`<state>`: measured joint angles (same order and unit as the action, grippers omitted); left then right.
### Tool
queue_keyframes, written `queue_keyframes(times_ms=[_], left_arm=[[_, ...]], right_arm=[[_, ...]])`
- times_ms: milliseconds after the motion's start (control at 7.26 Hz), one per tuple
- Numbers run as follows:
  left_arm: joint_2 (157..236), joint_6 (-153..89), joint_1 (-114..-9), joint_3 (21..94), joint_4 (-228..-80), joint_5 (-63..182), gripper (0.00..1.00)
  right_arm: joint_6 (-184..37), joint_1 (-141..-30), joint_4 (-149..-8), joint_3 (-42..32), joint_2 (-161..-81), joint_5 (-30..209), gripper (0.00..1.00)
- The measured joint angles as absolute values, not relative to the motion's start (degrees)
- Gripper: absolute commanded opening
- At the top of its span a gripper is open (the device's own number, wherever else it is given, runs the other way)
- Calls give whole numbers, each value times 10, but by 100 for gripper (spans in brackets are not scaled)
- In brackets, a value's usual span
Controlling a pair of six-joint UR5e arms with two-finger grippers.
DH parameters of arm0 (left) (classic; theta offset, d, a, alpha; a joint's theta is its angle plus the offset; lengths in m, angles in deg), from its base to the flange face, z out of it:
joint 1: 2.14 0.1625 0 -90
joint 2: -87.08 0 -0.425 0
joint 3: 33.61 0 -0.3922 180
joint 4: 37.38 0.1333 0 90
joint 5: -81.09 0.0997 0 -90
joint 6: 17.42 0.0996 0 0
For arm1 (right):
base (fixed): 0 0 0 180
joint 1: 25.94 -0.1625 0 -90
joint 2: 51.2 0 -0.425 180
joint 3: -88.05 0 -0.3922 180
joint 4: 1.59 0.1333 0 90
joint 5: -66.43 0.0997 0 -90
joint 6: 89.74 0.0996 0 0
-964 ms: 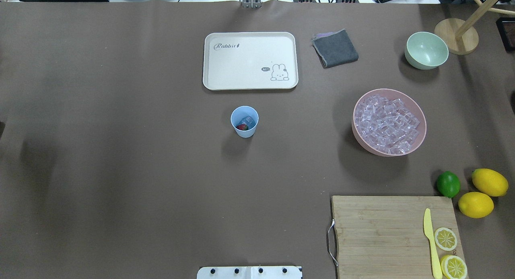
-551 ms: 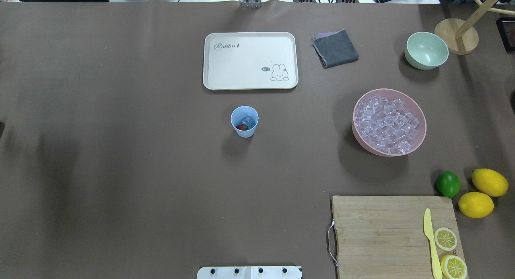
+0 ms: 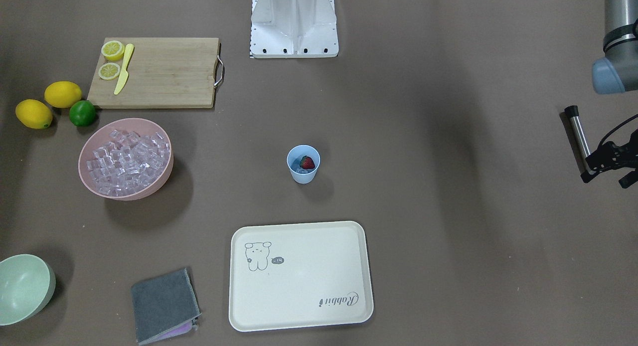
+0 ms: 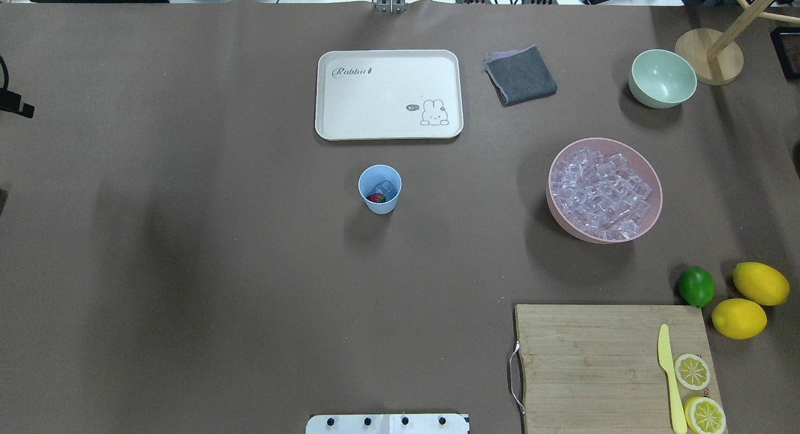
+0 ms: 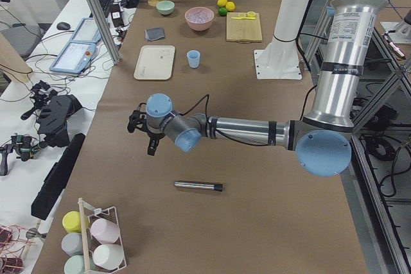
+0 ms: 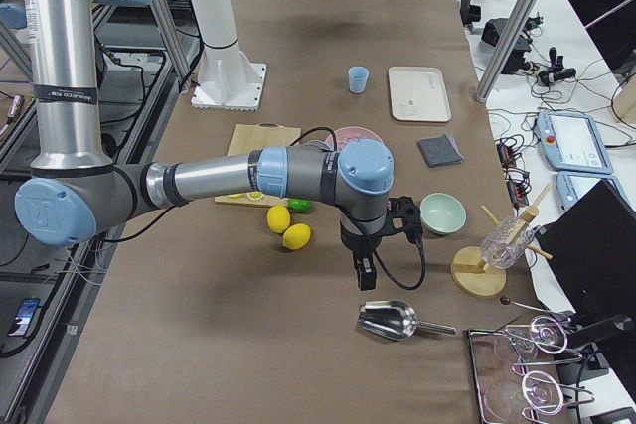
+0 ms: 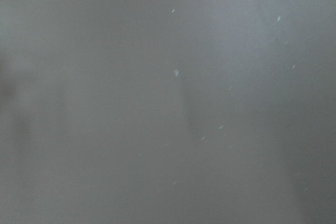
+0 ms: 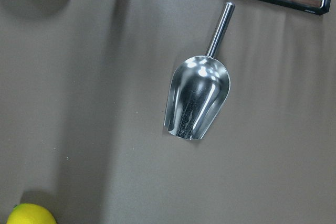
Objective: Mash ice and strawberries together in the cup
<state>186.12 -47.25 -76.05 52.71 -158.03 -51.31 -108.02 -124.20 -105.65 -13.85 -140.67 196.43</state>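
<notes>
Our cup (image 4: 379,189) stands upright in the middle of the table (image 4: 187,265), just on the robot's side of the cream tray (image 4: 389,94), with the strawberry (image 3: 307,162) and a little ice (image 4: 382,187) already inside it, so we judge the mashing itself is what remains. The left tool (image 5: 144,136) hangs above the table far out at the robot's left end, well apart from the cup. It is near the metal rod (image 5: 199,186), which lies flat on the table and which we take to be the masher. This tool is released, though its wrist view gives only grey blur, and the rod is not in it. The right tool (image 6: 365,270) hovers at the opposite end, near the steel scoop (image 8: 198,98), and it is released too. The first risk we see is the pickup: a smooth round rod lying flat may roll away or slip from the fingers if the tool closes off-centre. The second is the cup, which is light, tapered and narrow at the base, with nothing holding it. A push that is off-axis or catches the rim would likely tip it or skate it across the table, spilling the fruit and cubes. Hard cubes may also jump out under a quick press. If the rod is gripped tilted, we would expect it to strike the rim rather than enter the mouth.
</notes>
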Motion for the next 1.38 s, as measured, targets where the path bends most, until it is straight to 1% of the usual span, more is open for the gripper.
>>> queue_keyframes(times_ms=[275, 413, 551, 826, 1102, 1377], left_arm=[[1865, -440, -776, 588, -1467, -537, 97], [1864, -396, -800, 599, -1423, -547, 97], [1854, -343, -826, 601, -1390, -549, 97], [1810, -271, -878, 601, -1366, -550, 97], [1778, -257, -925, 600, -1348, -553, 97], [1760, -255, -939, 597, -1346, -554, 97]], right_arm=[[-1080, -1242, -1057, -141, -1408, 1964, 99], [-1080, -1242, -1057, -141, -1408, 1964, 99], [-1080, -1242, -1057, -141, -1409, 1964, 99], [-1080, -1242, -1057, -142, -1410, 1964, 99], [-1080, -1242, -1057, -142, -1410, 1964, 99], [-1080, -1241, -1057, -141, -1410, 1964, 99]])
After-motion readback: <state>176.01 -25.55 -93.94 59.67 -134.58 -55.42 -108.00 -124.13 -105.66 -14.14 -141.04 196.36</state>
